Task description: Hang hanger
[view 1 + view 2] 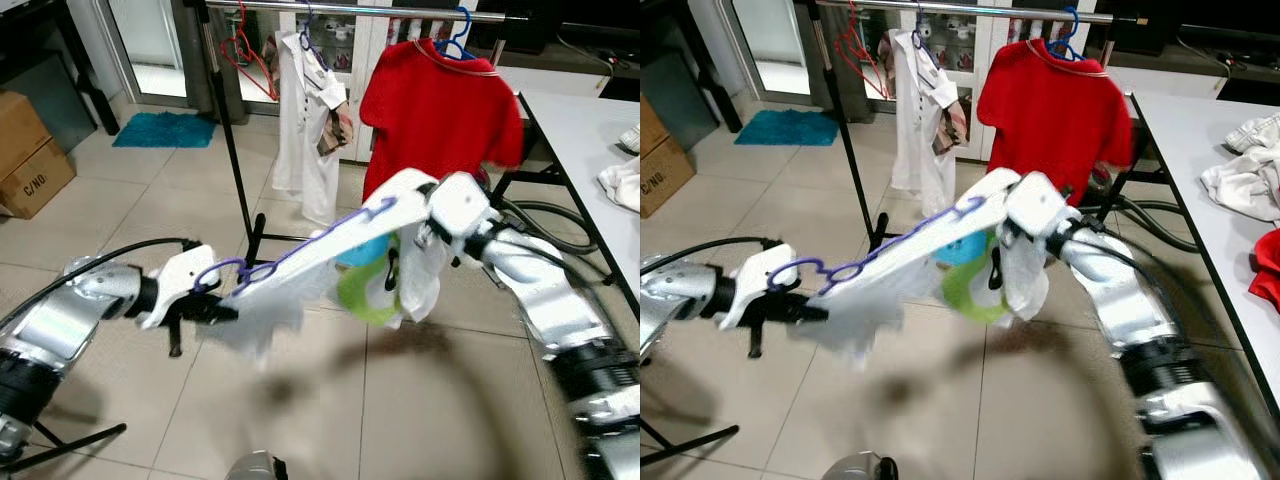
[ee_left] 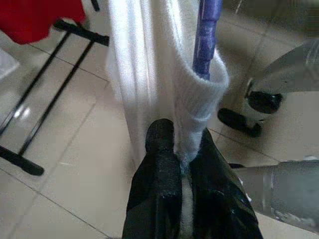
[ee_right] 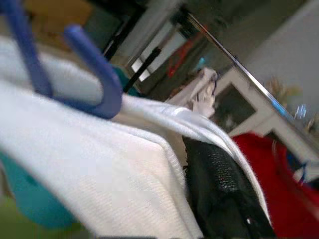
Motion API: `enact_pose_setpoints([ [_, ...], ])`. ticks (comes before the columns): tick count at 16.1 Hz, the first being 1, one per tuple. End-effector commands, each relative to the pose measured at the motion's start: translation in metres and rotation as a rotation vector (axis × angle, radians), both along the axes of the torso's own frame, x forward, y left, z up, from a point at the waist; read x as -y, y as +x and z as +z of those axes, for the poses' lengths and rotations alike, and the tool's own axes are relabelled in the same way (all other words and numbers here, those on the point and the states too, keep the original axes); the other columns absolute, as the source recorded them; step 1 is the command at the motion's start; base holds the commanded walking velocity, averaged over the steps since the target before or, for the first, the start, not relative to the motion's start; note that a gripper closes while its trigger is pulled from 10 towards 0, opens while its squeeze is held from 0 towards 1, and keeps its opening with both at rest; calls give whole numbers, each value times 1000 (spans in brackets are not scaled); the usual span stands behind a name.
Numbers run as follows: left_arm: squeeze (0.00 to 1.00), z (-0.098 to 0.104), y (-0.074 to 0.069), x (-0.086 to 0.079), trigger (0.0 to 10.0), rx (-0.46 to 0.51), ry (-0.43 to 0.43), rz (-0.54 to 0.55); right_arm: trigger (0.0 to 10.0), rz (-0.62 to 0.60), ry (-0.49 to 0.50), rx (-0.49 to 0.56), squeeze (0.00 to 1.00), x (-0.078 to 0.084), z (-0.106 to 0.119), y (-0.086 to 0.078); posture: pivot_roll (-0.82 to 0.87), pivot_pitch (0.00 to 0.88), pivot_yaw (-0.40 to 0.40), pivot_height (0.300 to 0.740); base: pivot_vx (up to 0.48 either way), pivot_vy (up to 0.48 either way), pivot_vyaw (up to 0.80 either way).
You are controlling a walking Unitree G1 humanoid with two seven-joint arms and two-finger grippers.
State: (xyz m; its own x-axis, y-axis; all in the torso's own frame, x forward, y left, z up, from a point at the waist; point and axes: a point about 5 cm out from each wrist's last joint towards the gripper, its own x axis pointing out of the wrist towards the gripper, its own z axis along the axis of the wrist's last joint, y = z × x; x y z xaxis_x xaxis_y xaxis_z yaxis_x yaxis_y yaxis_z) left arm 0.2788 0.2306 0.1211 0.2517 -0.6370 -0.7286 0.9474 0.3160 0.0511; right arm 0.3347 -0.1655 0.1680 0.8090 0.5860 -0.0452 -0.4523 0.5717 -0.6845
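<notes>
Silver arms (image 1: pixel 545 290), white wrists, black cables

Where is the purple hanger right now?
The hanger, inside a white shirt, stretches between the left hand and right hand, in front of the rack.

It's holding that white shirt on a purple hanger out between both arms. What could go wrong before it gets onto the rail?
The white shirt sits loosely on the purple hanger, so it might slide off when tilted. The left tool pinches mostly fabric beside the hanger, a hold that could slip. The rail already carries a red shirt and a white garment; the hook might snag one of them.
</notes>
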Motion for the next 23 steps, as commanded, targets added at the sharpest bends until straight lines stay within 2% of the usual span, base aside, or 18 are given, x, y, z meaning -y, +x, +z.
enact_pose_setpoints([
  [1,0,-36,-33,-58,0,-248,249,190,0,-205,14,205,0,54,53,11,39,0,51,740,0,0,0],
  [2,0,-36,-32,-59,0,-245,261,198,0,-205,-12,209,0,55,54,11,39,0,51,740,0,0,0],
  [4,0,-37,-29,-70,0,-221,374,237,0,-199,-66,212,0,54,56,12,35,0,48,740,0,0,0],
  [5,0,-37,-24,-81,0,-166,510,278,0,-172,-121,200,0,45,51,10,37,0,43,740,0,0,0],
  [7,0,-29,-13,-89,0,-74,606,338,0,-116,-233,157,0,32,38,5,42,0,38,740,0,0,0],
  [8,0,-23,-8,-92,0,-43,616,376,0,-106,-249,133,0,28,33,3,46,0,35,740,0,0,0],
  [10,0,-20,-3,-95,0,-46,601,413,0,-78,-285,128,0,19,29,0,50,0,32,740,0,0,0],
  [12,0,-20,2,-92,0,-53,592,408,0,-34,-296,108,0,9,25,-3,52,0,30,740,0,0,0],
  [14,0,-27,10,-70,0,-85,504,319,0,58,-331,31,0,-13,11,-10,46,0,39,740,0,0,0],
  [15,0,-28,11,-64,0,-86,487,291,0,79,-334,14,0,-18,8,-13,46,0,39,740,0,0,0],
  [16,0,-31,15,-46,0,-114,443,223,0,95,-381,-23,0,-26,-7,-14,48,0,38,740,0,0,0],
  [17,0,-33,15,-40,0,-144,476,156,0,61,-496,-51,0,-21,-22,-12,45,0,43,740,0,0,0],
  [21,0,-32,17,-45,0,-155,600,73,0,-102,-566,-186,0,3,-49,-4,44,0,50,740,0,0,0],
  [23,0,-37,12,-45,0,-216,613,56,0,-216,-624,-310,0,21,-81,-4,42,0,53,740,0,0,0],
])
